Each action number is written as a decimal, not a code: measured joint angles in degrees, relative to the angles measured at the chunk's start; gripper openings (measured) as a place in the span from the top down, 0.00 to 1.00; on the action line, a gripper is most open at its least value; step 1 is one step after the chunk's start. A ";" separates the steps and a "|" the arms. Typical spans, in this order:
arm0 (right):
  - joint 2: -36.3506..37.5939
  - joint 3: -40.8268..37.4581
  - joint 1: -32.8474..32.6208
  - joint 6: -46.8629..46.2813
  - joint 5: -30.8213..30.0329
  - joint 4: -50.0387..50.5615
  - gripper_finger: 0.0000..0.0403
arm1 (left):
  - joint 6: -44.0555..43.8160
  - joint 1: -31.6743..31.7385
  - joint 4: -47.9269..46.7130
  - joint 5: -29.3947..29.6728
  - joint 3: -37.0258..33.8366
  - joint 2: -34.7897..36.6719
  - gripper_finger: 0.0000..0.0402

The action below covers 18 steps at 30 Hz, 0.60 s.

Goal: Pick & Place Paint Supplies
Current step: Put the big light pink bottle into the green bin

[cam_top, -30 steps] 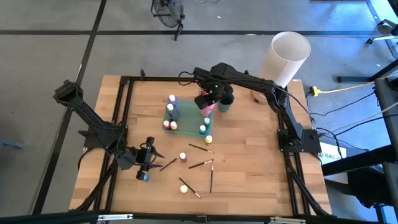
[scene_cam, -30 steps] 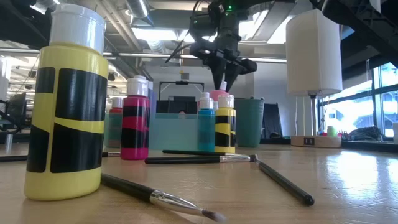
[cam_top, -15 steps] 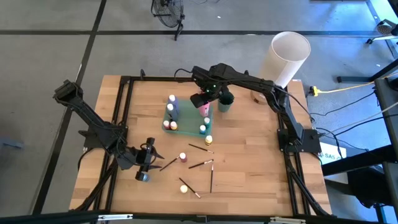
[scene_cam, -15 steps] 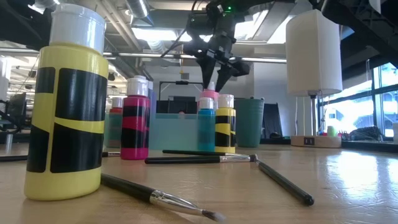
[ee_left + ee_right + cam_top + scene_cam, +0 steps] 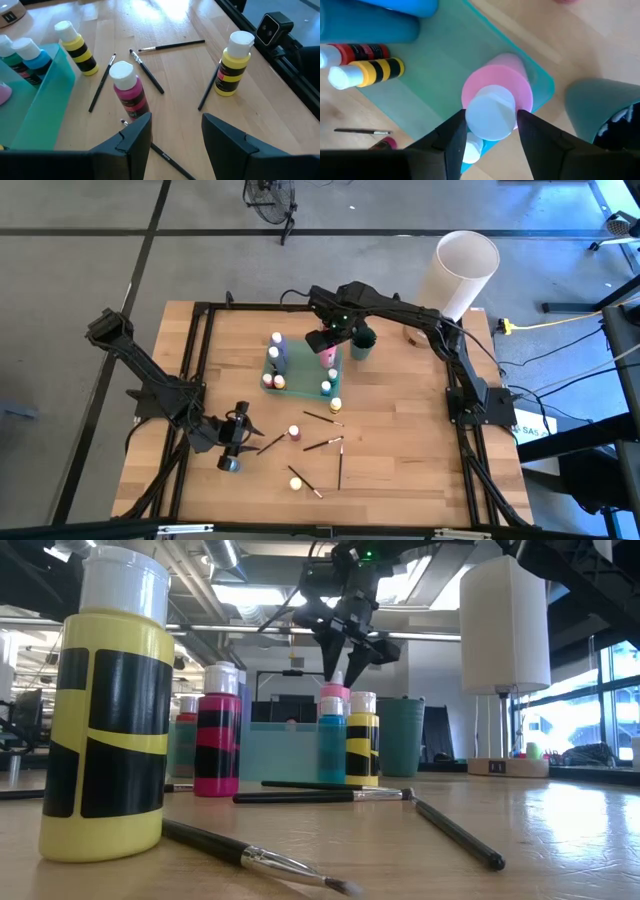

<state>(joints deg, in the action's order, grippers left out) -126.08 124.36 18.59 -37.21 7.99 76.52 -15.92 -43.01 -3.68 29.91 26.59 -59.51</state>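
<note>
My right gripper (image 5: 490,131) has its fingers loosely around the pink bottle (image 5: 497,102) standing in the teal tray (image 5: 300,370). The left gripper (image 5: 175,132) is parted and holding nothing near the bench's front left. Three bottles and the brushes (image 5: 323,444) are left out, so I reckon I'm halfway.

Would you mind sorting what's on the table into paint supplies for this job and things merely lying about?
Job items:
- pink bottle in the teal tray, between the right gripper's open fingers
- yellow bottle
- magenta bottle
- brushes

Lying about:
- big white cylinder
- teal cup

The left gripper waits, open.
</note>
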 joint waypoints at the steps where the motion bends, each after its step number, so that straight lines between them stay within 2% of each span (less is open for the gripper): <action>1: 0.00 0.00 0.00 -0.58 0.50 0.02 0.55 | 0.01 0.01 -0.01 -0.01 0.00 0.00 0.58; 6: -0.02 0.00 0.00 -5.25 2.84 0.38 0.55 | -0.48 0.01 -1.55 -0.95 0.00 0.00 0.58; 13: -0.02 0.00 0.97 -5.74 3.05 1.69 0.55 | -1.52 0.00 -2.54 -1.14 0.00 0.00 0.58; 18: -0.05 -0.04 1.46 -6.28 6.12 1.23 0.55 | -1.51 0.01 -2.62 -1.14 0.00 0.00 0.58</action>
<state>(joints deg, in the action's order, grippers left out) -126.13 124.31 20.05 -43.48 14.11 77.75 -17.43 -43.00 -6.30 28.77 26.59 -59.51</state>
